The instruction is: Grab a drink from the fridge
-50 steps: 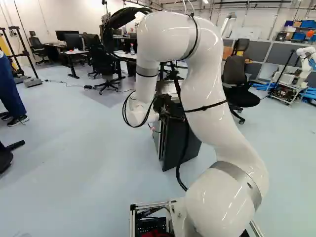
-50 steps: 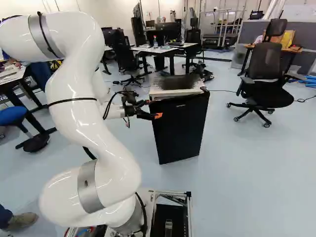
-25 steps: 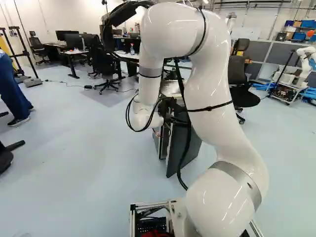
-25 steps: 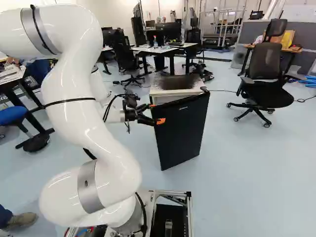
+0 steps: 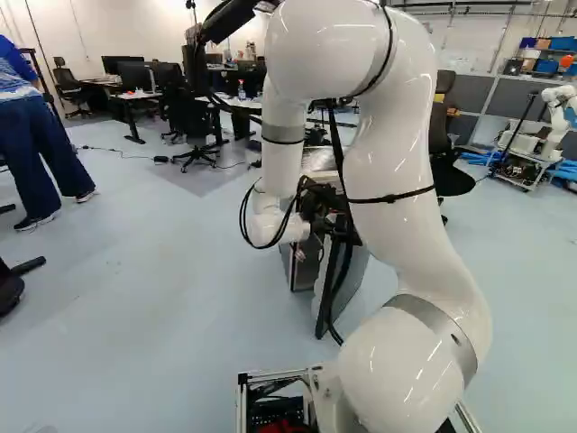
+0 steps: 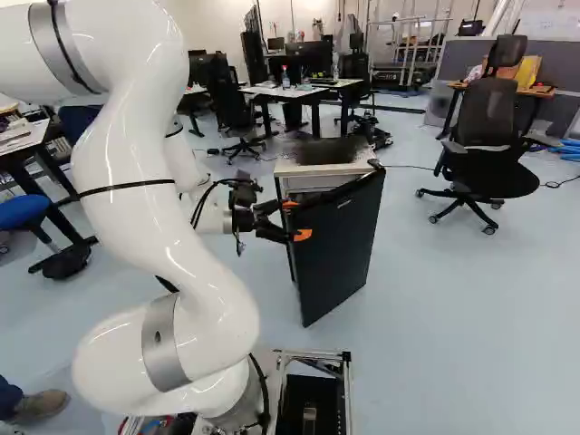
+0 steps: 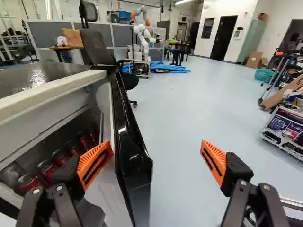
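Two fingers (image 7: 94, 163) stand wide astride the door (image 7: 133, 163) — one inside, likely to push it open — cans (image 7: 48, 169) beyond that one.

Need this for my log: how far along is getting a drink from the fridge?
The fridge door is already ajar, with red cans showing inside. Opening it wider seems the step in hand: the open gripper straddles the door's edge. Left to do: reach in, grip a can and bring it out.
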